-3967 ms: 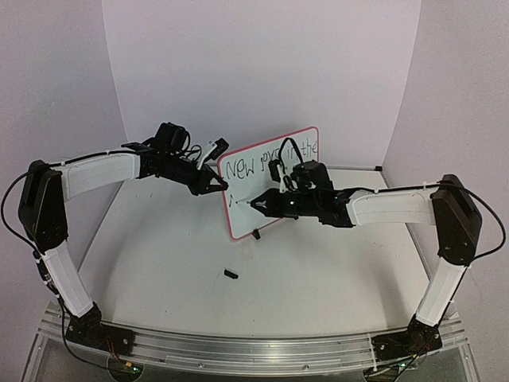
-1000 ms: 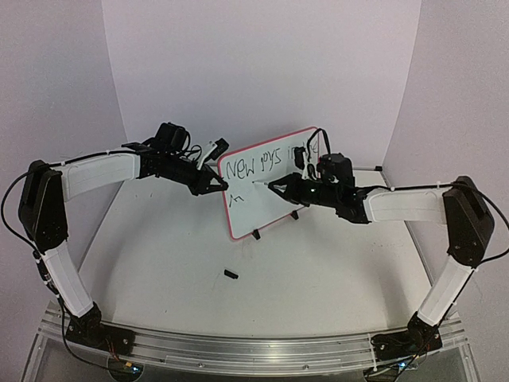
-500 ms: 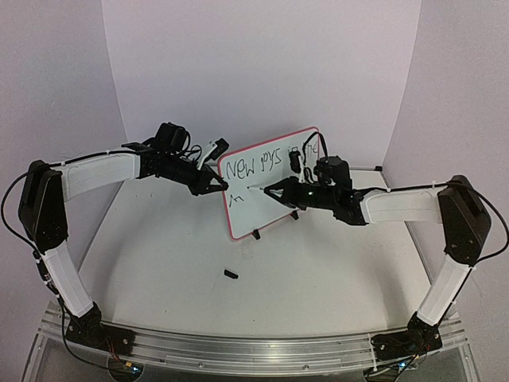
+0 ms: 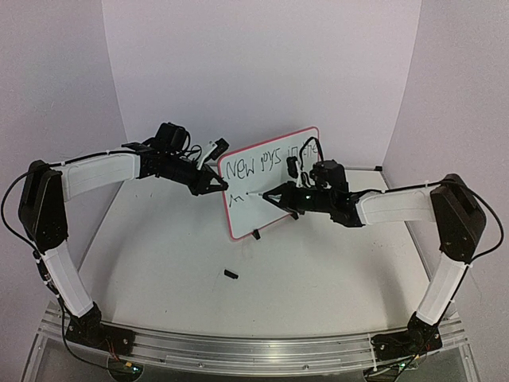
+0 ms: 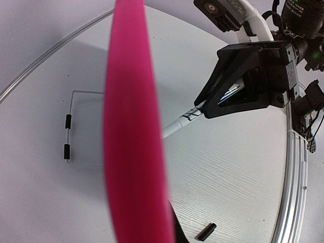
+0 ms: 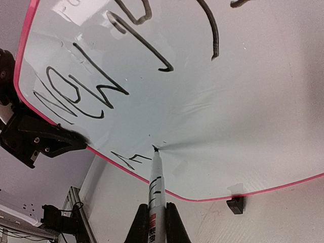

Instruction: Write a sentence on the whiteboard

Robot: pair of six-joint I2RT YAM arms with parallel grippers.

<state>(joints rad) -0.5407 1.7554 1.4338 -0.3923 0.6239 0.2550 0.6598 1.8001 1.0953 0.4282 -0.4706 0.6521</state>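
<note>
White desk [image 4: 175, 263]: carries the small white whiteboard with a red-pink frame [image 4: 256, 215], standing tilted on black feet at centre-back.

Left gripper [image 4: 216, 188]: clamped on the board's left edge, bracing it.

Right gripper [image 6: 157, 223]: closed on a slim black-and-white marker pen [image 6: 156, 187]. The tip touches the board low left, just beside the second row's first strokes.

Black handwritten sentence [image 6: 81, 86]: top row written, second barely begun.

Judgement: use light, even pressure and short strokes, with a firm brace so the board doesn't tip.

Small black cap-like piece [image 4: 231, 274]: lies on the desk before the board.

Containers: none in view.
</note>
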